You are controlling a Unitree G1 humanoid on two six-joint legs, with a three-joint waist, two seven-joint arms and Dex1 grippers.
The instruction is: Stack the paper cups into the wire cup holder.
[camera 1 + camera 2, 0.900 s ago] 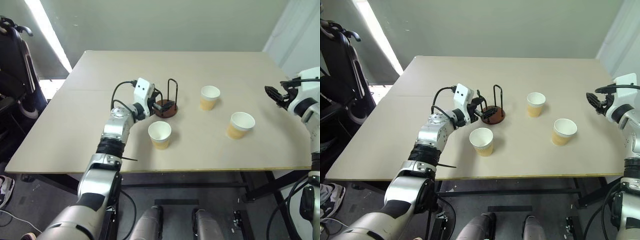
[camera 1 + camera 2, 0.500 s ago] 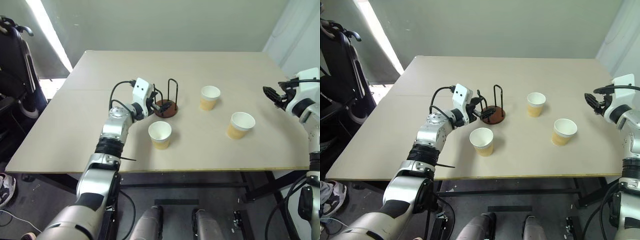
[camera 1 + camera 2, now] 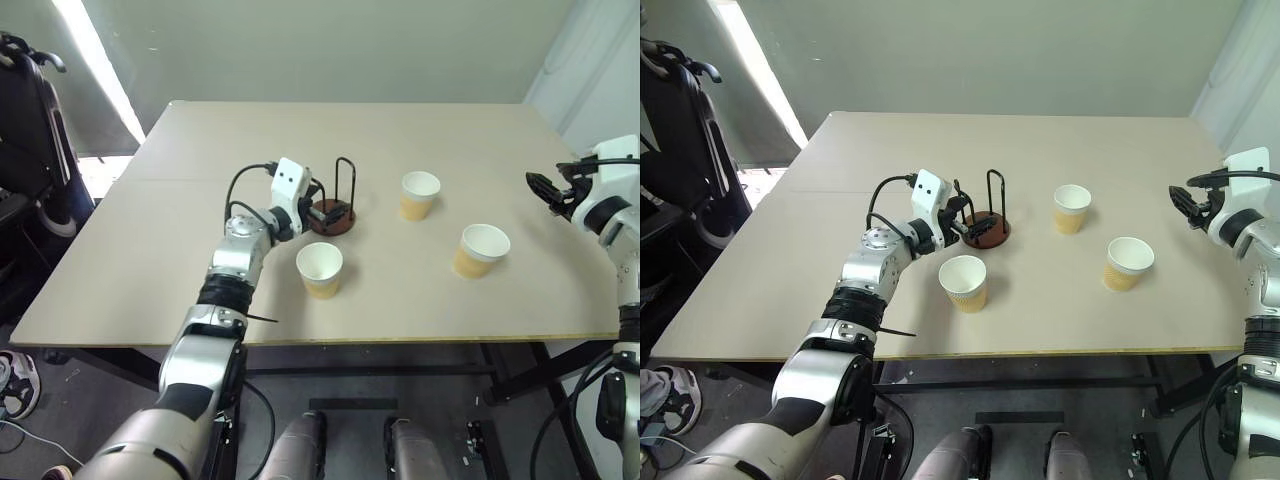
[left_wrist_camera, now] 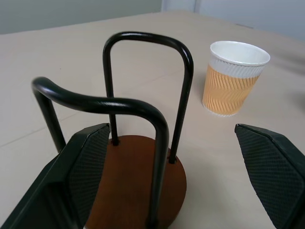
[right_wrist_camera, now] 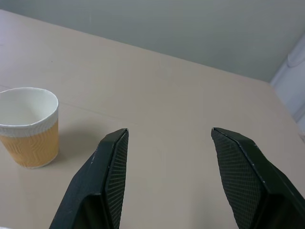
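- since the earlier frames little has shifted: the left gripper stays at the wire cup holder, its fingers spread wide to either side of the loops, clamped on nothing.
- the right gripper hovers above the table near its right edge, fingers apart and empty.
- three paper cups stand upright and apart, each empty; the holder is empty too.
- the cups look light and easily crushed; a gentle pinch across the wall just under the rim seems best.
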